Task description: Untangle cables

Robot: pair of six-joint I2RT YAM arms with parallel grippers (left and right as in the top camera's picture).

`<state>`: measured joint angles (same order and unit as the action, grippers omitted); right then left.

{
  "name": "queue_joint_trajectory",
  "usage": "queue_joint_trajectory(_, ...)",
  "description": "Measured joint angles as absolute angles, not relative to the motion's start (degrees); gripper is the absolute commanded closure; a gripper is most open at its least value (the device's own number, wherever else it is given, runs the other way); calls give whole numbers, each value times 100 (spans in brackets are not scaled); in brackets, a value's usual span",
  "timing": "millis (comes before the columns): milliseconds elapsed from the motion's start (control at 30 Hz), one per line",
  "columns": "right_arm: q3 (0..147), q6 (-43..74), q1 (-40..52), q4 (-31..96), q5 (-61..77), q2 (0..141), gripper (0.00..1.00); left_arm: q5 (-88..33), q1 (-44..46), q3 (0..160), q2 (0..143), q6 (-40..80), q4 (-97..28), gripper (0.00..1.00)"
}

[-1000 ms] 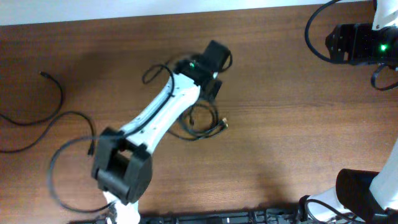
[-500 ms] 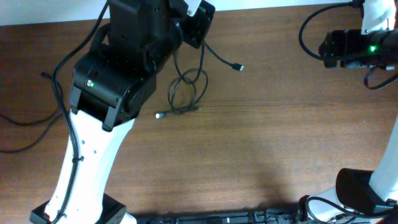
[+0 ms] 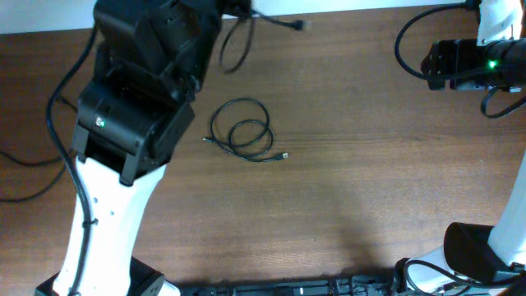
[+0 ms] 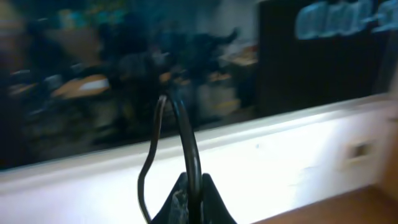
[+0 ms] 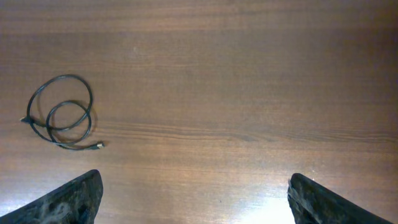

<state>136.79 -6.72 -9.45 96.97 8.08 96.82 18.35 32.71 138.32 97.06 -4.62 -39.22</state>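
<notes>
**Cables.** One cable is pinched in the left gripper, whose fingers are closed tight on it, with a loop standing above the tips. In the overhead view this cable hangs above the far edge of the table, left of centre. Its plug trails free to the right.

The other cable, the coil, lies flat near the middle of the table as two overlapping rings with both ends sticking out. Nothing touches it. The two cables are well apart, and no strand is seen bridging them. Holding one high appears to be the means of drawing it clear of the other so that each lies separate. The coil's rings cross each other, so it may yet need opening out.

**Left arm.** The left arm stands tall and close under the overhead camera, hiding much of the table's left half. Its wrist camera looks out level at a blurred room rather than down, which fits a high lift. A thin dark cord lies by the left edge. Whether it is a task cable or arm wiring cannot be told.

**Right arm.** The right gripper is spread wide and holds nothing. It looks down on bare wood, with the coil at the left of its view. The right arm sits at the far right corner, probably to leave the middle free for the left arm's pull.
</notes>
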Motion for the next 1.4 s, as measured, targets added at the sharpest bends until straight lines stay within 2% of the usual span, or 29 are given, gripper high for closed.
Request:
queue_joint_trajectory(167, 13679, -670, -945, 9695, 808, 9682, 6, 2628, 1994, 13839, 9706, -515, -4969, 100)
queue_joint_trajectory(367, 13679, -670, -945, 9697, 808, 9682, 6, 2106, 613, 13843, 9773, -489, -4987, 100)
queue_joint_trajectory(667, 13679, -674, -945, 9695, 808, 9684, 6, 1944, -657, 13861, 11559, -489, -4259, 100)
queue_joint_trajectory(867, 13666, -676, -945, 9697, 808, 9686, 6, 1900, -1387, 13858, 12547, -489, -3267, 100)
queue_joint_trajectory(1067, 13659, -690, -945, 9697, 808, 9686, 6, 1885, -2279, 13858, 13301, -486, -3013, 100)
queue_joint_trajectory(1100, 13657, -692, -945, 9697, 808, 9686, 6, 1835, -2434, 13858, 13399, -486, -3009, 97)
queue_joint_trajectory(1133, 13657, -690, -945, 9697, 808, 9686, 6, 1726, -2543, 13858, 13447, -489, -3006, 69)
queue_joint_trajectory(1167, 13657, -687, -945, 9697, 808, 9686, 6, 1535, -2685, 13858, 13463, -480, -3011, 1)
queue_joint_trajectory(1267, 13657, -692, -945, 9697, 808, 9690, 6, 950, -2954, 13861, 13463, -469, -3076, 1)
queue_joint_trajectory(1400, 13657, -690, -945, 9695, 808, 9690, 6, 447, -2941, 13861, 13463, -449, -3750, 1)
